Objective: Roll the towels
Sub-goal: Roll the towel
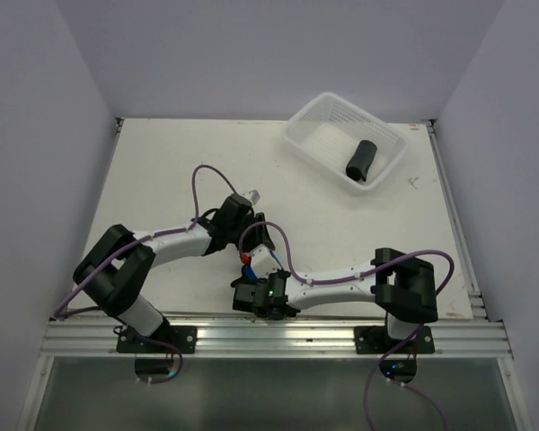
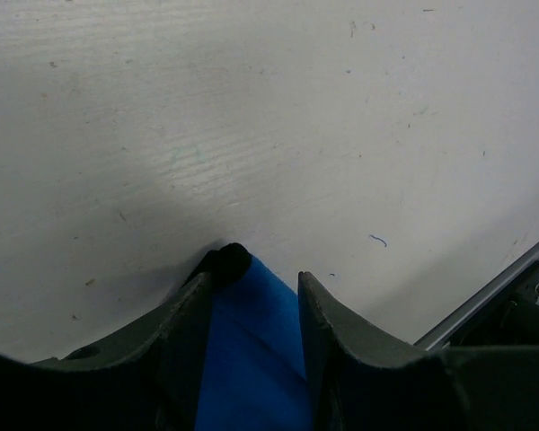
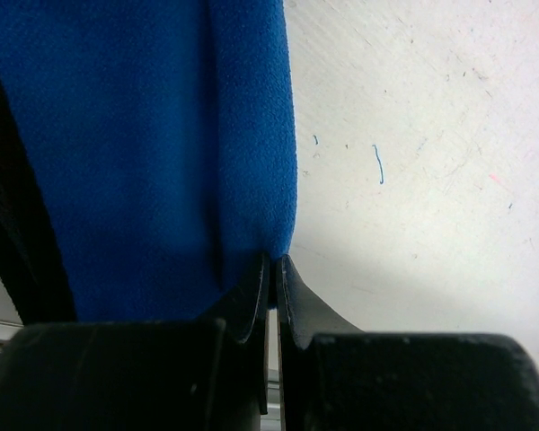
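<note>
The bright blue towel [image 2: 251, 359] with black edging sits between my left gripper's [image 2: 256, 278] fingers, its black corner poking out onto the table. In the right wrist view the blue towel [image 3: 144, 135] fills the upper left, and my right gripper [image 3: 274, 260] is pinched shut on its edge. In the top view both grippers, left [image 1: 257, 232] and right [image 1: 250, 285], meet near the table's front middle, and the arms hide the blue towel. The black towel [image 1: 361, 160] lies rolled inside the white basket [image 1: 298, 136].
The white perforated basket stands at the back right of the white table [image 1: 180, 171]. The aluminium rail [image 1: 278, 337] runs along the near edge, close behind the right gripper. Purple cables loop over both arms. White walls enclose the table on three sides.
</note>
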Motion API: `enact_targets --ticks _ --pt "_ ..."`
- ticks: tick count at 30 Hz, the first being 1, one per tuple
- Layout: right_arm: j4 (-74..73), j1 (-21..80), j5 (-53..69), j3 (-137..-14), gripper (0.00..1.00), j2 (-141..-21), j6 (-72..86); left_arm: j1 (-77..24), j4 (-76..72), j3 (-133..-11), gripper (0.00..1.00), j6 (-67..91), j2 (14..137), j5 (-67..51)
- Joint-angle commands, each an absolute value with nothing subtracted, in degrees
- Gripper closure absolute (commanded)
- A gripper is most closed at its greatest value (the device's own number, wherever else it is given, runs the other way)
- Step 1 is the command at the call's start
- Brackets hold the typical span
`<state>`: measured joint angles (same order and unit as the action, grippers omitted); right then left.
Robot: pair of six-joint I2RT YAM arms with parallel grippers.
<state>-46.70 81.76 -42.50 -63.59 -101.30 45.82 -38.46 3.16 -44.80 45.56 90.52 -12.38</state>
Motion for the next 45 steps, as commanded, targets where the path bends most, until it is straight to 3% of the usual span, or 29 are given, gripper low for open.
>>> enact_targets --ticks 1,17,21,25,29,32,37,45 --pt "-46.0 82.1 -43.9 -63.8 1.00 -100.6 47.4 -39.1 3.8 -46.8 0.53 43.7 92.5 -10.0" --pt "-45.5 82.1 -43.2 -65.0 1.00 -102.2 47.7 -41.9 8.9 -48.5 0.56 41.8 92.1 -6.4" --pt "-46.0 82.1 -43.9 -65.3 1.00 -102.1 48.3 -43.6 11.3 -48.6 0.70 41.0 92.8 -3.7" --pt "-46.2 82.8 -44.6 -66.0 1.00 -102.3 47.6 -44.6 11.6 -48.3 0.75 40.9 95.1 -4.0" --pt "-47.4 84.0 -46.7 -67.6 1.00 -103.0 47.0 -45.2 12.2 -49.0 0.87 40.3 96.8 -3.7" --pt "-48.1 85.1 -48.0 -68.4 1.00 -103.7 46.3 -45.2 13.3 -50.4 1.00 39.9 97.6 -2.5" --pt "-51.0 86.8 -51.6 -70.9 1.00 -105.6 44.0 -44.5 12.6 -52.1 1.00 40.1 95.3 1.6" --pt "-66.4 91.6 -60.2 -81.7 1.00 -118.5 41.5 -39.6 3.1 -46.9 1.00 41.0 88.3 1.6"
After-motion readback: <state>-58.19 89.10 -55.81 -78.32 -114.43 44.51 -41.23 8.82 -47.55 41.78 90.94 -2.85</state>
